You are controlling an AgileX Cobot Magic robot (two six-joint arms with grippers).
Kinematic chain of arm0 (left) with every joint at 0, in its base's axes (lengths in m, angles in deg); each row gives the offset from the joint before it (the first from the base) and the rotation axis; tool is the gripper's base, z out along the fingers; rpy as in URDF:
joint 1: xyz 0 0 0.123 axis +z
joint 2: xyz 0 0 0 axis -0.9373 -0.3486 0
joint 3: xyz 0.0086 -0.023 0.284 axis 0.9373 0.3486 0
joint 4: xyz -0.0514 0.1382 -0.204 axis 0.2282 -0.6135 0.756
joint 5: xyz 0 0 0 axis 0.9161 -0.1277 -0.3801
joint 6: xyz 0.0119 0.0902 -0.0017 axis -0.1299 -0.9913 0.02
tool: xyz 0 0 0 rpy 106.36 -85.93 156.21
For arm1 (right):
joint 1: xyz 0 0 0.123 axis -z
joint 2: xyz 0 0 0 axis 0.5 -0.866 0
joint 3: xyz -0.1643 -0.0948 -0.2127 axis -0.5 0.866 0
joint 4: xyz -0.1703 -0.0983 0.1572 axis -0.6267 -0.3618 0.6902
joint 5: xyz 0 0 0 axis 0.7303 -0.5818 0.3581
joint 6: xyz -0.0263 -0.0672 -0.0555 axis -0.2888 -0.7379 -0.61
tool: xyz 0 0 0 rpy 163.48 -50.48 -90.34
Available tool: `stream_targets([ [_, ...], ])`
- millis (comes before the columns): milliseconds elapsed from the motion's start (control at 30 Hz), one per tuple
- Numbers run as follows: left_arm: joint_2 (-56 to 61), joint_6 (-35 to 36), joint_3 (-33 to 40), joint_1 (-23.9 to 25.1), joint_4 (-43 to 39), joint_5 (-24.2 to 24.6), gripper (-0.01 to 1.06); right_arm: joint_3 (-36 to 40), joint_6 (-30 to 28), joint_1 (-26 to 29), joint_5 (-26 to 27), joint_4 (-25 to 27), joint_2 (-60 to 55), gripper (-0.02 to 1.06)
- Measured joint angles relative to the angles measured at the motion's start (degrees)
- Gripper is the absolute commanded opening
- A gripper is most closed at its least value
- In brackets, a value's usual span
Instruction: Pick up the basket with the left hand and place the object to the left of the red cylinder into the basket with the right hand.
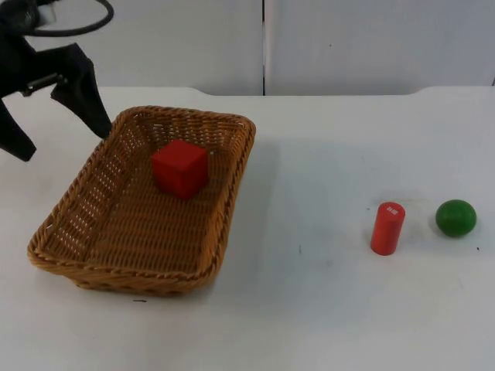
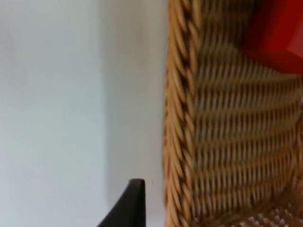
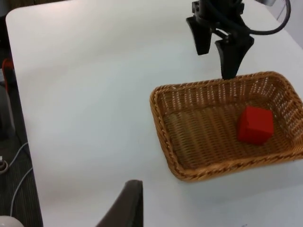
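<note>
The left end effector [image 1: 66, 139] hangs open just beside the basket [image 1: 93, 197], touching nothing. Inside the basket sits a red cube [image 1: 179, 168]. The right end effector is open and empty.

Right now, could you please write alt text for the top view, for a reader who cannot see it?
A red cube sits inside a wicker basket on a white table, with the open left gripper just off the basket's far left rim. To the right stand a red cylinder and a green ball.
</note>
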Motion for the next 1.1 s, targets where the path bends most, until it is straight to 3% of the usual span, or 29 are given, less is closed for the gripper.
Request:
stream_targets([
  [267, 6.22, 1.15, 6.83, 0.0, -2.23, 0.01, 1.02, 0.0, 0.0, 0.0, 2.01, 0.0, 0.0, 0.95],
  [733, 22.96, 1.15, 28.45, 0.0, -2.76, -12.5, 1.02, 0.0, 0.0, 0.0, 3.16, 0.0, 0.0, 0.95],
  [1100, 41.49, 1.15, 39.9, 0.0, -2.76, -18.16, 1.02, 0.16, 1.97, 0.0, 4.08, 0.0, 0.0, 0.95],
])
